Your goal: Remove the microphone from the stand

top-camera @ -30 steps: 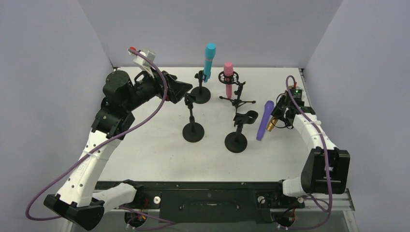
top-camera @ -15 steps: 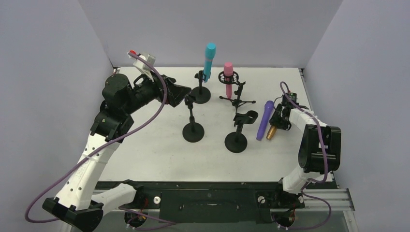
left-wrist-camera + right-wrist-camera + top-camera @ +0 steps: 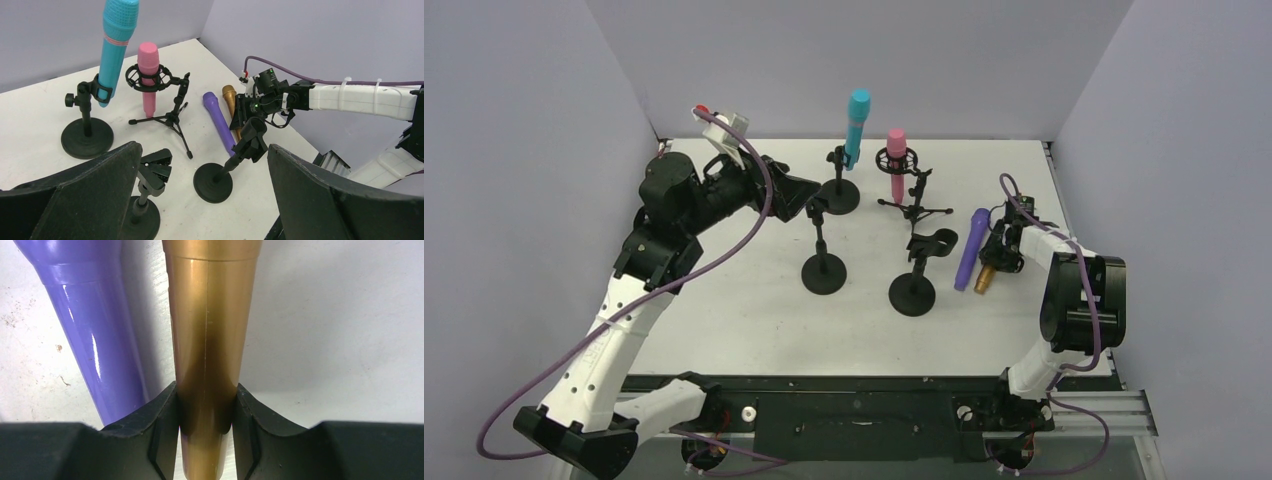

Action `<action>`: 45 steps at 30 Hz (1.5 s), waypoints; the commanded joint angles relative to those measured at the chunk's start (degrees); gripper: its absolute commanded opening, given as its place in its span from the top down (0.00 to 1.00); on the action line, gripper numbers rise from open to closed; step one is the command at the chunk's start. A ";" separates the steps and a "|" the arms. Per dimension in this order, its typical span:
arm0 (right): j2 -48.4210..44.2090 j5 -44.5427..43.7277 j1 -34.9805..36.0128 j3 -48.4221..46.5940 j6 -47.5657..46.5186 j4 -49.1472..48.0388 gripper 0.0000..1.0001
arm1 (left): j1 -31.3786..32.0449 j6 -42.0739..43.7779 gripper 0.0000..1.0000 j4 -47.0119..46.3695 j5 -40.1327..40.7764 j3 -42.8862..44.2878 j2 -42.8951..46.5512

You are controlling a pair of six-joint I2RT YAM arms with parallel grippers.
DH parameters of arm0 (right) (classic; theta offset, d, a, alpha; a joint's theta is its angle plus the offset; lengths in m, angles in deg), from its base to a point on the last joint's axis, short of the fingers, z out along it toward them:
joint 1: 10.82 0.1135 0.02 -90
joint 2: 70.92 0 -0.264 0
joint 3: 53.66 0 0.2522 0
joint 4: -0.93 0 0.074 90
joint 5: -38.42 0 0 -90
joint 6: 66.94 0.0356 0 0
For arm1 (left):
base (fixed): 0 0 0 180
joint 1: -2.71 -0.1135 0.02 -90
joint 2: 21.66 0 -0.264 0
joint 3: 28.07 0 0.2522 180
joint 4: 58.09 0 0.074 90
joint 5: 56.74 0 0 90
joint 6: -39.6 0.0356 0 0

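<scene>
"Where is the glossy gold microphone [image 3: 207,340] lying?"

"It is lying flat on the white table [image 3: 754,300], just beside the glossy purple microphone [image 3: 95,330] and off the empty black round-based stand [image 3: 914,280] nearby."

"What are your claws doing?"

"My right claw [image 3: 206,410] is pinching the gold handle near its narrow end, with both pads pressing on its sides. My left claw [image 3: 796,192] is hanging wide open above the table's left side, touching nothing."
</scene>
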 commanded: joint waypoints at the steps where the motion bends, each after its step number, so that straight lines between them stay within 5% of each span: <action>1: -1.10 -2.02 -0.33 0.56 -0.29 -1.70 0.69 | 0.25 0.64 0.04 -1.44 -0.67 1.11 -0.45; 11: -2.84 -3.49 -0.33 -0.50 -0.02 -0.53 0.58 | 0.25 0.62 0.04 -1.21 -0.54 1.14 -0.36; 28: -7.03 -3.81 -0.85 -3.42 0.18 2.84 0.55 | 0.25 0.27 0.04 -1.65 -0.97 1.19 -1.01; 40: -22.63 -7.42 -0.45 -10.30 -1.49 14.39 0.48 | 0.16 -0.33 0.04 -1.61 0.58 1.30 -1.66; 45: -27.70 -8.35 6.93 -19.23 -2.58 18.87 0.46 | 0.08 -0.83 0.04 -0.55 6.70 0.67 -1.99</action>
